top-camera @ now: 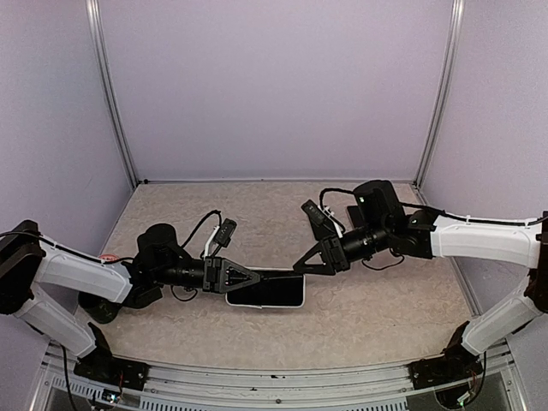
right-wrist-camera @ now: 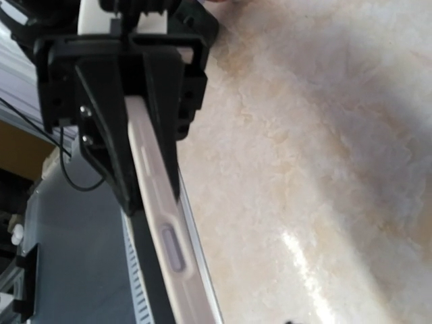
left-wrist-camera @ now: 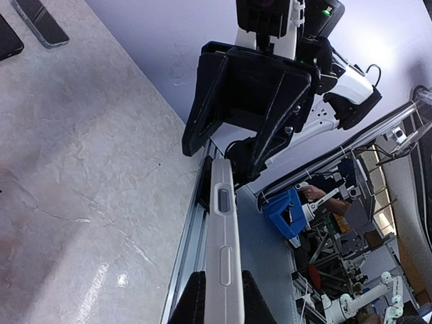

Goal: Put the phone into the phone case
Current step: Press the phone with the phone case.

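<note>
A white phone case with a dark phone face showing inside its rim is held low over the table's middle. My left gripper is shut on its left end. In the left wrist view the case's edge runs up from between my two fingers. My right gripper is at the case's right end. Seen from the left wrist, the right gripper has its fingers spread, with the case's far end between them. The right wrist view shows the case edge but none of its own fingers.
Two dark flat devices lie on the marbled table far from the case. A dark object sits behind the right arm. The table's metal rail runs along the near edge.
</note>
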`<state>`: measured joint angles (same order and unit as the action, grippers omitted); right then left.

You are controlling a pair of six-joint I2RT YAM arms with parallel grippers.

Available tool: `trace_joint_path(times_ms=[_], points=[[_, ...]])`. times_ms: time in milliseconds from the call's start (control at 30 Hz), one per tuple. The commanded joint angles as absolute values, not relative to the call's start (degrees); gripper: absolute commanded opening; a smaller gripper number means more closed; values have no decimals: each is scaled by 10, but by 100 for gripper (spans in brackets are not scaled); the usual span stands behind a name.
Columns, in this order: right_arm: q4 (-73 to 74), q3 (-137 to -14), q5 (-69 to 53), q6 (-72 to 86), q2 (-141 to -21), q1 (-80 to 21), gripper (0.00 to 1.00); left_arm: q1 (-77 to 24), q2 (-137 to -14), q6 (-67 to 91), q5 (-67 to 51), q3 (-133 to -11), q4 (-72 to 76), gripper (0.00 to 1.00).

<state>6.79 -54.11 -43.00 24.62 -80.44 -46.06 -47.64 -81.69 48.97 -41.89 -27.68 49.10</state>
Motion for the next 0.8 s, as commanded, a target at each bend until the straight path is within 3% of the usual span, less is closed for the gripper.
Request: trace_joint_path(times_ms=[0,133,267,367,433,467,567,667,767], points=[[83,-542,-435,228,-815,-468,37,-478,-809,483,-416,-291,522,0],[93,-547,-433,221,-821,-469,22,-477,-810,484,-414,-292,521,0],[98,-548,-430,217,-820,-471,18,-474,-810,486,-412,-293,521,0],[104,-550,-423,214,-818,-473,5,-472,-809,487,-410,-294,520,0],[108,-552,-416,213,-817,-473,5,-470,-808,487,-408,-293,519,0],[109,-553,-416,213,-816,-473,9,-470,-808,487,-407,-292,519,0],[102,-550,-408,223,-808,-473,40,-467,-803,488,-403,-289,519,0],[68,-527,-404,254,-782,-471,63,-461,-790,489,-397,-279,526,0],[7,-495,-427,294,-763,-468,70,-452,-771,490,-391,-269,532,0]])
